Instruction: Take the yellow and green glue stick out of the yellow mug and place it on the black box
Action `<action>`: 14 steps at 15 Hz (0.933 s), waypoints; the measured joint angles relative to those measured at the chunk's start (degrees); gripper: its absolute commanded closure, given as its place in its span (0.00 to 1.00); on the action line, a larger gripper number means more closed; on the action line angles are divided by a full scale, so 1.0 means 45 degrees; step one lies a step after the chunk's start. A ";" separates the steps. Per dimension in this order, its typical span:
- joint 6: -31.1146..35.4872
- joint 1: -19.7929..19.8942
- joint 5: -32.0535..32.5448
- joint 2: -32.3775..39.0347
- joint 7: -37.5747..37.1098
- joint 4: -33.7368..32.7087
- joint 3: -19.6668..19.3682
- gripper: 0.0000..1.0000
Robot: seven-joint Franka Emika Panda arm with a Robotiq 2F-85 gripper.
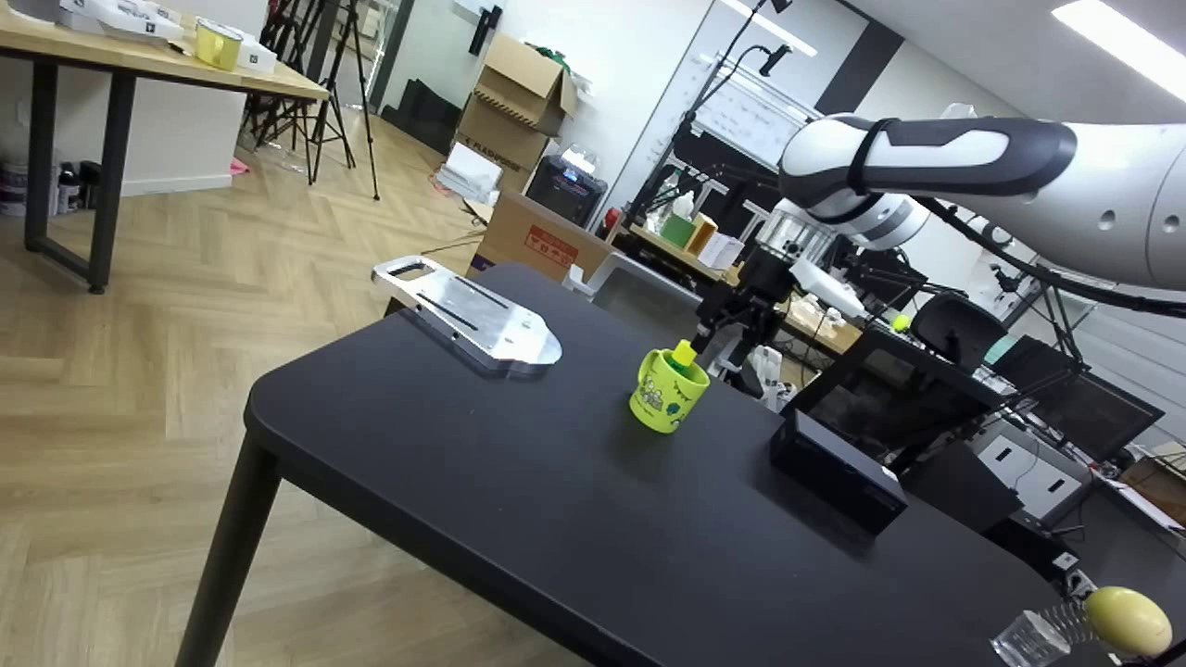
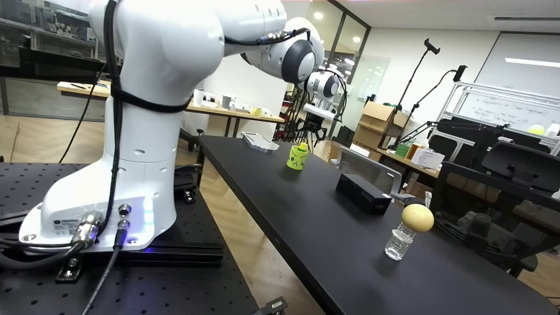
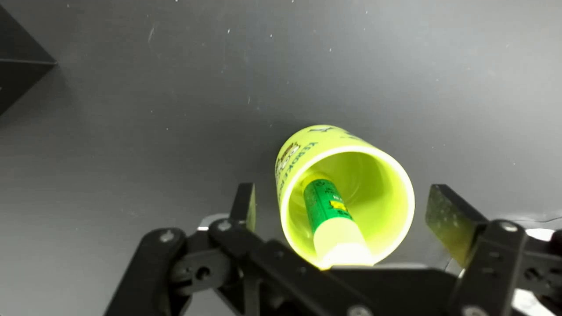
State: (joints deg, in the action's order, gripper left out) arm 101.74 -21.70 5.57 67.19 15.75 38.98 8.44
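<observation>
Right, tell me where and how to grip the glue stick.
Probably grip the glue stick by its yellow upper end, from above: that end stands above the rim of the yellow mug, while the green body sits largely inside. The open hand looks wider than the mug, so shut it above the rim.

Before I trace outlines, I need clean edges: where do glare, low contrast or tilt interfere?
Wrist view: the near end of the glue stick is washed out almost white, and the table carries a grey sheen. In an exterior view: the black box contrasts weakly with the table, a ceiling light glares, and tilt makes the mug seem to lean.
</observation>
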 measured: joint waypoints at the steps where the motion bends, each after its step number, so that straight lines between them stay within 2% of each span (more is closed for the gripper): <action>1: 0.0373 -0.0035 0.0006 0.0062 0.0010 0.0000 0.0000 0.00; 6: 0.1880 -0.0218 0.0034 0.0387 0.0058 0.0001 -0.0001 0.00; 7: 0.2040 -0.0236 0.0034 0.0436 0.0074 0.0001 0.0000 0.25; 8: 0.2188 -0.0245 0.0034 0.0476 0.0099 0.0000 0.0000 0.26; 9: 0.2329 -0.0245 0.0034 0.0513 0.0127 0.0000 -0.0001 0.32; 12: 0.2728 -0.0244 0.0031 0.0603 0.0202 0.0000 -0.0001 0.55; 14: 0.2872 -0.0243 0.0024 0.0635 0.0228 0.0000 0.0000 0.68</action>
State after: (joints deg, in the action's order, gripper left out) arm 114.67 -22.80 5.67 70.05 16.78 38.98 8.44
